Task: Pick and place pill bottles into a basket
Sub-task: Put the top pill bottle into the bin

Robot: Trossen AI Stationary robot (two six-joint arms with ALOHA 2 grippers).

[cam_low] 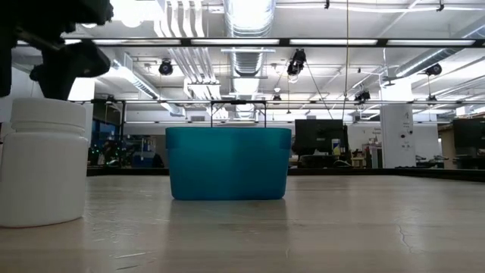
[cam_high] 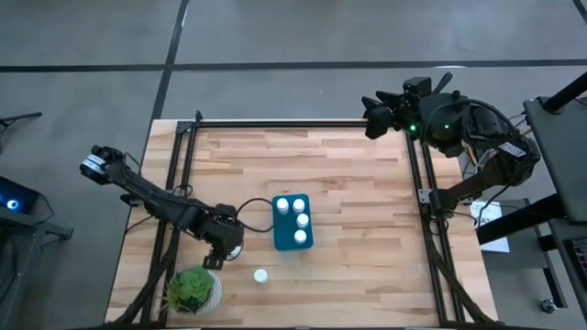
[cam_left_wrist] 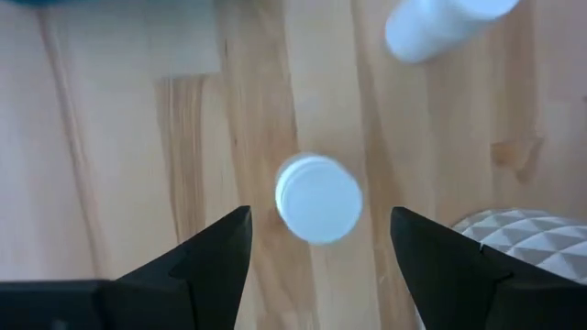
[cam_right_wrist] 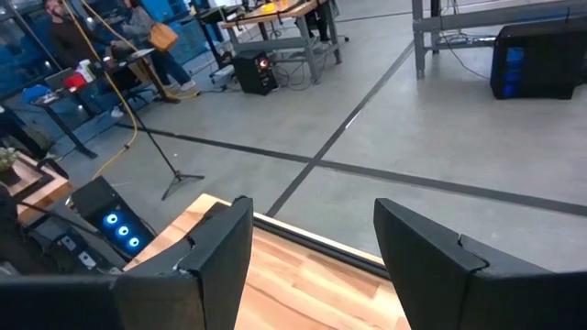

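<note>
The teal basket [cam_high: 293, 223] [cam_low: 228, 162] stands on the wooden table and holds four white pill bottles [cam_high: 299, 221]. One bottle [cam_left_wrist: 318, 199] stands upright on the table right under my left gripper [cam_high: 223, 249] [cam_left_wrist: 321, 215]. That gripper is open and points down, with a finger on either side of the cap and clear of it. Another bottle [cam_high: 261, 275] [cam_left_wrist: 438, 25] [cam_low: 42, 163] stands upright on the table between that gripper and the near edge. My right gripper [cam_high: 376, 115] [cam_right_wrist: 312, 211] is open and empty at the table's far right corner.
A round white pot with a green plant [cam_high: 193, 290] [cam_left_wrist: 523, 234] stands close to my left gripper, toward the near left corner. A black frame rail [cam_high: 174, 211] runs along the table's left side and another [cam_high: 417, 192] along its right side.
</note>
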